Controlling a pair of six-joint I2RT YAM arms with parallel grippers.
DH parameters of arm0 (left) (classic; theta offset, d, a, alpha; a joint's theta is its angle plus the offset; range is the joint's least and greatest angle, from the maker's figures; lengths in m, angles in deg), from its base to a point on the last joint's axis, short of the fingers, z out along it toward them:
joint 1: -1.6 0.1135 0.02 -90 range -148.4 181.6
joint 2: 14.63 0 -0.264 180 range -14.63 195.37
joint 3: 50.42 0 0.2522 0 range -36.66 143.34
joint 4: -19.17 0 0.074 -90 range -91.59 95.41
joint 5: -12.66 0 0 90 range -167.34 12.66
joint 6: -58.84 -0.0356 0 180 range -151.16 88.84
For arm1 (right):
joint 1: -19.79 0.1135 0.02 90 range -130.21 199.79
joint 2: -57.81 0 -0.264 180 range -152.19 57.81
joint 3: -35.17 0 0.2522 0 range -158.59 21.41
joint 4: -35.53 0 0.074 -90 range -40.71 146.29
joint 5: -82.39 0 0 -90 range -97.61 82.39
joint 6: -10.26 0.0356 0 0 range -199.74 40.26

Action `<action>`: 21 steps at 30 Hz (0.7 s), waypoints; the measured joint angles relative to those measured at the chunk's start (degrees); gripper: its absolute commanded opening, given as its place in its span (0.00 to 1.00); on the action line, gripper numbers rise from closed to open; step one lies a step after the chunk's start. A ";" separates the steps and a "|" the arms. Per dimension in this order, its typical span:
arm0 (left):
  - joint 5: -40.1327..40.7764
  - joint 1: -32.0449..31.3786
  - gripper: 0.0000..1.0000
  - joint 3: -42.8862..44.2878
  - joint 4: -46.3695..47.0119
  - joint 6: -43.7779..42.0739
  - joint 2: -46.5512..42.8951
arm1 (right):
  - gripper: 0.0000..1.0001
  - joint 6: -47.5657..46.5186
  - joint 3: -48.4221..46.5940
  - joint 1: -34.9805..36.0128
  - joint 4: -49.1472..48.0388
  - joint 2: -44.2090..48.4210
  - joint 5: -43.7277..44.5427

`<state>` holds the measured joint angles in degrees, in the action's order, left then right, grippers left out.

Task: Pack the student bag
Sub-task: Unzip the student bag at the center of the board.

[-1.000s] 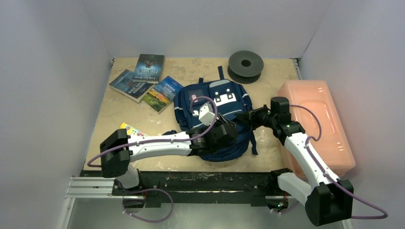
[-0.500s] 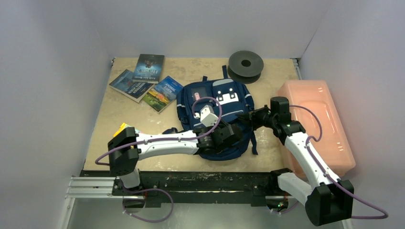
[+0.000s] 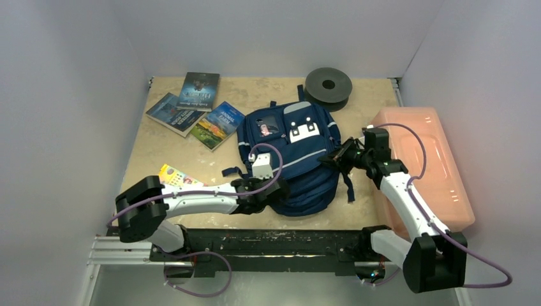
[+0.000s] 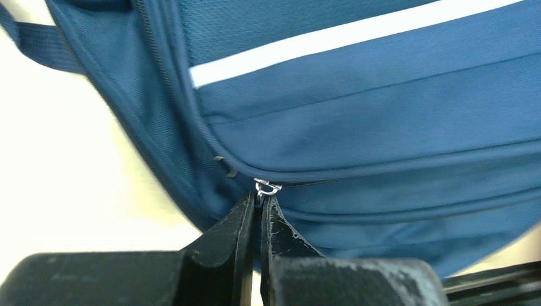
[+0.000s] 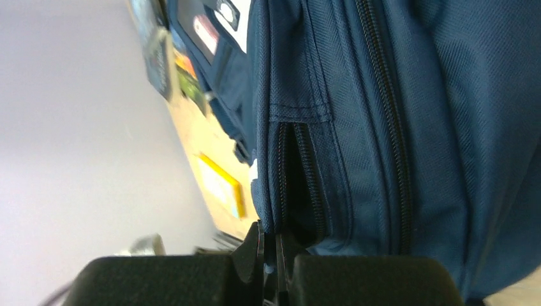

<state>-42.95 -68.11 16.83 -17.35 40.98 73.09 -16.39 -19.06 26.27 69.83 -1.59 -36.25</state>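
Lying flat at mid-table in the top view, the student bag (image 3: 300, 159) sits between three books (image 3: 191, 108) to its far left and a pink box (image 3: 434, 159) on its right. The left gripper (image 3: 273, 191) meets its near-left edge, and the right gripper (image 3: 335, 158) meets its right side.

From the left wrist, the closed fingers (image 4: 223, 236) pinch the small silver zipper pull (image 4: 266, 187) on the bag's blue front.

From the right wrist, the fingers (image 5: 252, 245) press together on the bag's fabric edge, beside a partly gaping zipper.
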 measured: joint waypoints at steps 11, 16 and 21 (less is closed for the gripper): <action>-11.98 10.51 0.00 -8.39 0.33 -16.52 -5.68 | 0.00 -28.22 -1.62 -6.99 7.26 -9.40 -10.45; -10.69 12.79 0.00 -3.96 -2.95 -19.98 -5.40 | 0.00 -32.28 -3.13 -8.94 8.83 -10.82 -12.33; -6.82 14.75 0.00 3.37 -6.23 -25.44 1.75 | 0.00 -34.53 -3.93 -9.25 8.66 -11.50 -12.22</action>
<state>-49.77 -53.36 20.20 -23.58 15.54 74.84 -50.92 -23.00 17.02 78.48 -13.09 -48.47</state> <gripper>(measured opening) 0.028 0.034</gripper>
